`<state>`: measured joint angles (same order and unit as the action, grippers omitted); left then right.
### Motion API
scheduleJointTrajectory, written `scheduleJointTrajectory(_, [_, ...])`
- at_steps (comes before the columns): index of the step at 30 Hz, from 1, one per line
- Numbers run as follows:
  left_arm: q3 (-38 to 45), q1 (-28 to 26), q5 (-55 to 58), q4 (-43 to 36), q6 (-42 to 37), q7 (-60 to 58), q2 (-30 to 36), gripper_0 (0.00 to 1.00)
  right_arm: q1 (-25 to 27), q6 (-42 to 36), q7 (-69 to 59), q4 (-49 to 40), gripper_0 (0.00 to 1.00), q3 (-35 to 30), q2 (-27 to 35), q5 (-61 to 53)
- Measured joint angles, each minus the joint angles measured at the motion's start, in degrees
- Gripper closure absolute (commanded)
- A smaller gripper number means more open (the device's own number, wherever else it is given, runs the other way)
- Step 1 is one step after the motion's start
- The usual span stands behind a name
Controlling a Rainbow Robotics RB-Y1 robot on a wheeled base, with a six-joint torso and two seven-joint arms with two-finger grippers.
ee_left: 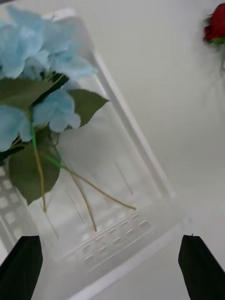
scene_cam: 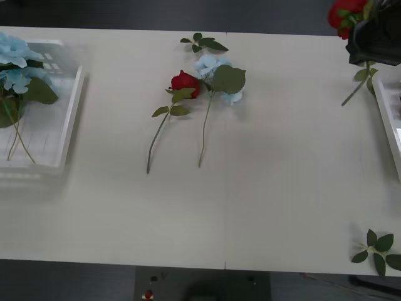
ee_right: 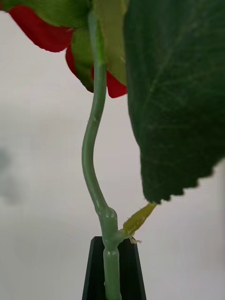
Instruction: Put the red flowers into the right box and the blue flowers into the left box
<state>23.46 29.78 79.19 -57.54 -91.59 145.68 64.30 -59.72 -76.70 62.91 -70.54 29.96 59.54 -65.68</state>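
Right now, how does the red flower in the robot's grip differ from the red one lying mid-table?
The held rose hangs off the table in the right end effector, shut on its stem; the table rose lies flat, untouched. The held rose is near the right box; the table rose lies beside a blue flower. Both have red blooms and green stems.

The pale table [scene_cam: 263, 207] carries the left box [scene_cam: 70, 119] at its left edge and the right box [scene_cam: 390, 122] at its right edge. Near the middle lie a red flower [scene_cam: 185, 82] and a blue flower [scene_cam: 210, 65], touching. Loose leaf sprigs [scene_cam: 203, 42] lie at the far edge and the near right corner.
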Motion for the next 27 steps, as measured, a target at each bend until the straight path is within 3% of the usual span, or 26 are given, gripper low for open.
scheduleJointTrajectory(5, [1.18,0.02,12.31,-0.12,-4.0,8.5,-2.07,0.16,-0.01,-0.41,9.49,7.72,1.0,-0.26,2.47,2.36])
scheduleJointTrajectory(10, [0.21,1.68,22.96,-0.12,-6.66,8.79,-8.24,0.16,0.0,-0.41,15.95,17.74,1.0,-1.35,2.65,7.43])
scheduleJointTrajectory(14, [-4.11,3.33,30.21,-1.15,-5.69,8.79,-13.31,0.16,0.0,-0.37,21.05,25.41,1.0,-5.79,2.65,11.67])
scheduleJointTrajectory(20, [-12.41,3.43,30.76,-11.21,4.06,8.79,-18.05,0.16,0.75,2.67,29.1,32.8,1.0,-13.35,2.66,20.7])
scheduleJointTrajectory(27, [-14.33,3.45,19.21,-17.16,11.2,8.78,-27.65,0.16,10.2,7.91,32.7,30.21,1.0,-22.61,2.4,31.92])
